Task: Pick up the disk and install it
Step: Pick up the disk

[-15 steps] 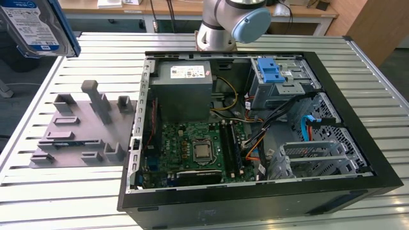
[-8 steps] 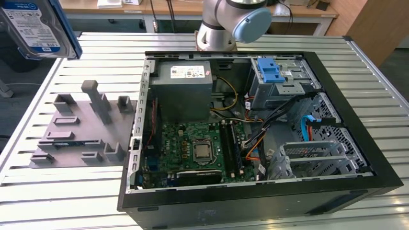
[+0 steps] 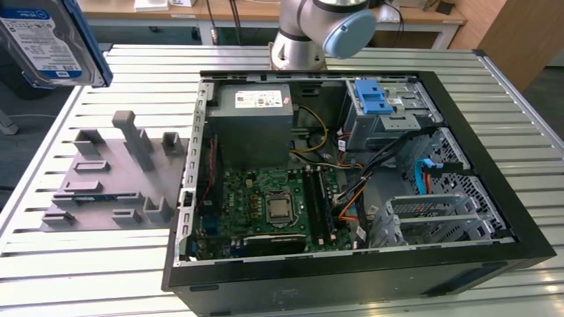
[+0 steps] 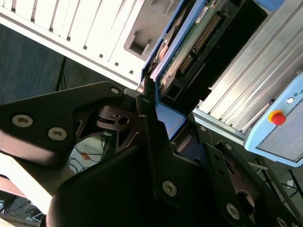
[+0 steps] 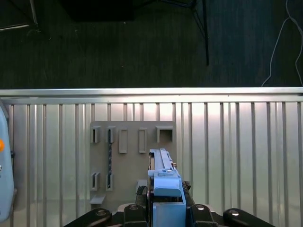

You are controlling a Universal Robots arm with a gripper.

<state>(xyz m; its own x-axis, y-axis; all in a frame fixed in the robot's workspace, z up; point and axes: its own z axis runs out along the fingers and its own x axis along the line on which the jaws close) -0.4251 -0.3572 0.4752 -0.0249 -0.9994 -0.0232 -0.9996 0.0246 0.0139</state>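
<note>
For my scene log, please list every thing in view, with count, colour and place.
table: one, silver, slatted
computer case: one, black, open, on the table
power supply box: one, grey, inside the case
motherboard: one, green, inside the case
latch: one, blue, inside the case
fixture plate: one, grey, on the table beside the case
disk: one, silver-grey with blue rails, held up, exterior view's upper left
arm: one, grey, beyond the case
gripper: one, black, shut on the disk
</note>
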